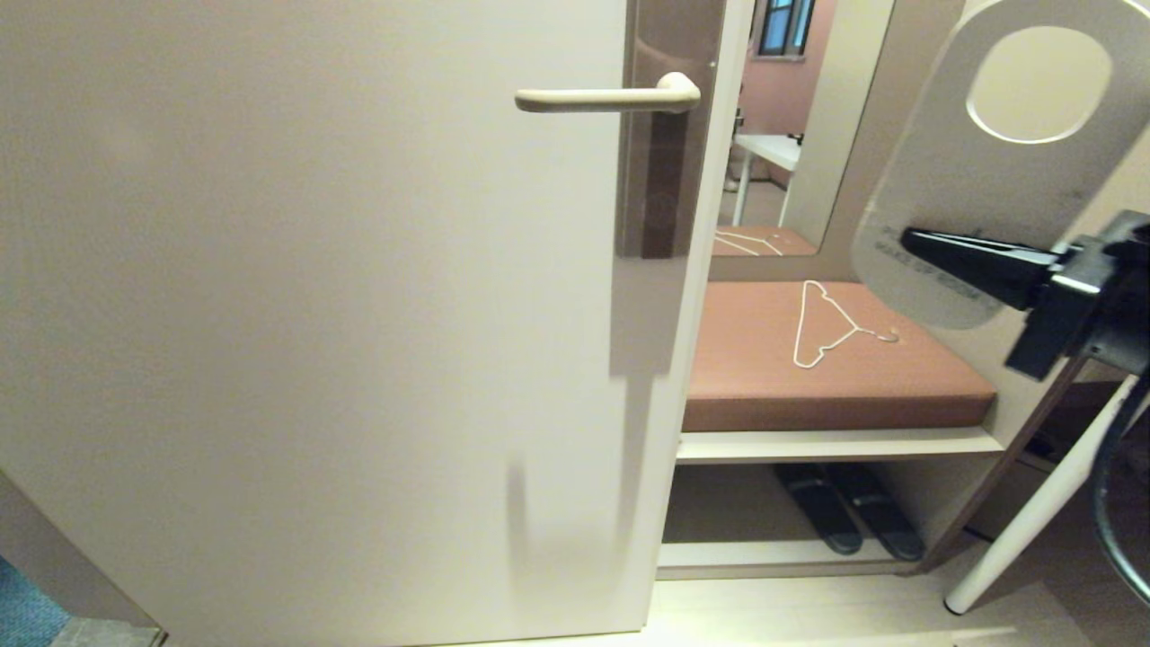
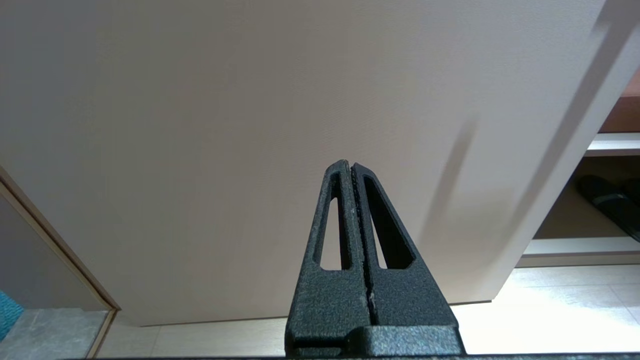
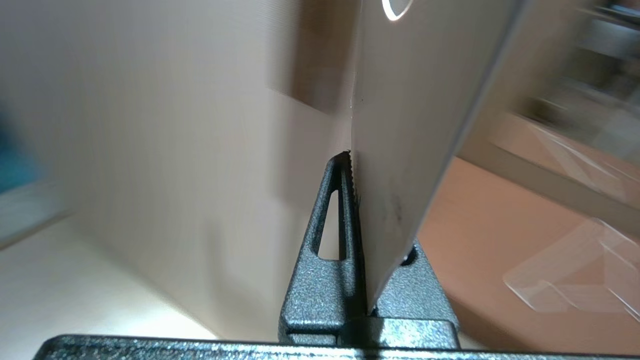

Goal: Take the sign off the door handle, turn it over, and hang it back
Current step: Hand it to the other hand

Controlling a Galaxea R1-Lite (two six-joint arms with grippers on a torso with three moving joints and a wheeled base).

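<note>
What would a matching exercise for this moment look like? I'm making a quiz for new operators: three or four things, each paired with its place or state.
Things:
1. sign
2. door handle
3. wire hanger
4. left hand

States:
A. lying on the brown bench cushion
B. shut, empty, low before the door
C. bare, nothing hanging on it
D. clamped in the right hand, white side showing

Pairs: 1-D, 2-C, 3-A, 4-B

Black, grainy-textured right gripper (image 1: 912, 241) at the right edge of the head frame: tapered fingers on a blocky black mount. Below it, lower right, a slim white table leg (image 1: 1033, 512) beside a looping dark cable (image 1: 1110, 512). In the left wrist frame's lower centre, the left gripper (image 2: 351, 167): same pebbled black, triangular fingers with long slotted cut-outs.
</note>
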